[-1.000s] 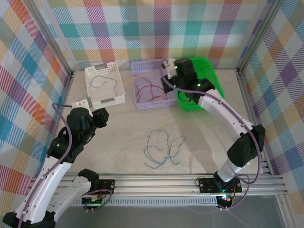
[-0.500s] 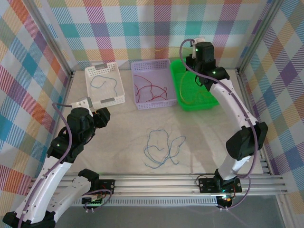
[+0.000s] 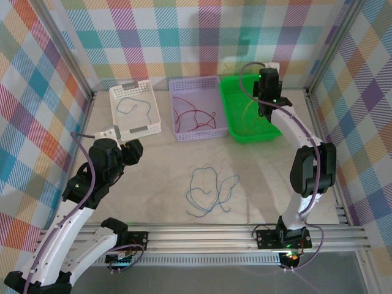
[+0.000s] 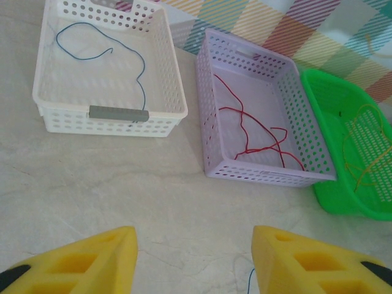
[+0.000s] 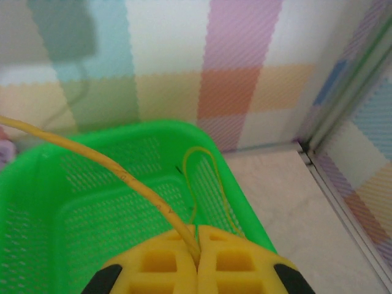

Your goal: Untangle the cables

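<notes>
Cables: thin wires in blue, red and yellow, lying on the table [image 3: 263, 177] and in three baskets along the back.
Yellow cable [image 5: 122, 168]: clamped between the shut fingers of the right gripper [image 5: 197, 254]. From the lower centre of the right wrist view it arcs up to the left edge. A thin loop of it hangs into the green basket [image 5: 37, 177].
Right gripper: fingers pressed together on the yellow cable, above the green basket's far end and close to the back wall. In the top view this is the upper right of the frame.
Red cables [image 4: 251, 131]: tangled loosely inside the purple basket [image 4: 207, 122], the middle one of the three.
Binned blue cable [image 4: 142, 79]: a single strand curling across the floor of the white basket [image 4: 110, 125], the left one of the three.
Loose blue cable [image 3: 209, 191]: looped over itself on the bare table at the centre of the top view. It is well apart from the baskets and from both grippers.
Baskets: white, purple and green from left to right. Purple and green are just beside each other, and white stands a little apart and is turned slightly.
Left gripper [image 4: 193, 260]: fingers spread with nothing between them. It sits at the bottom of the left wrist view, over bare table in front of the white and purple baskets. A short bit of blue cable shows just beside its right finger.
Surround: plaid panels on three sides.
</notes>
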`<state>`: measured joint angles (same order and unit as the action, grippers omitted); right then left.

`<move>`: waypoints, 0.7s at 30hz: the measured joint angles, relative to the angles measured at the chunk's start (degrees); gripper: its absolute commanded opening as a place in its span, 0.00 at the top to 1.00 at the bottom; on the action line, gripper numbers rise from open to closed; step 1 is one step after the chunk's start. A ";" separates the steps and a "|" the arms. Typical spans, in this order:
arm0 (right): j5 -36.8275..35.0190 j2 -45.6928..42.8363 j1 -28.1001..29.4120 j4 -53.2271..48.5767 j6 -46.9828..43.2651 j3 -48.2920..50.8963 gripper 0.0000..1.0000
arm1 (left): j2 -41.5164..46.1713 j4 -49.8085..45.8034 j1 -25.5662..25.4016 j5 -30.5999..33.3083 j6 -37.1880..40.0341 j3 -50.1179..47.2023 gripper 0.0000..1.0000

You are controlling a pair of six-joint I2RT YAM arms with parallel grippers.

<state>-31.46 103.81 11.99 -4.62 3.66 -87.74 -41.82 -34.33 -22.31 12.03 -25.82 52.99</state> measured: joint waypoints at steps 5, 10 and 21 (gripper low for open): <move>-1.81 2.64 -0.68 2.14 0.70 5.18 1.00 | -0.68 -0.02 0.00 0.00 0.00 -0.02 0.48; -2.05 7.43 -0.68 -0.66 2.19 3.93 1.00 | -0.72 -0.02 0.00 0.00 0.00 -0.02 0.48; -2.14 21.73 -0.68 -20.00 5.11 -16.44 1.00 | -0.70 -0.02 0.00 0.00 0.09 -0.04 0.48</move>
<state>-33.61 125.54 11.31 -24.62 8.78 -104.18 -42.52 -34.35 -22.31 12.03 -25.74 52.95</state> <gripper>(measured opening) 0.066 0.516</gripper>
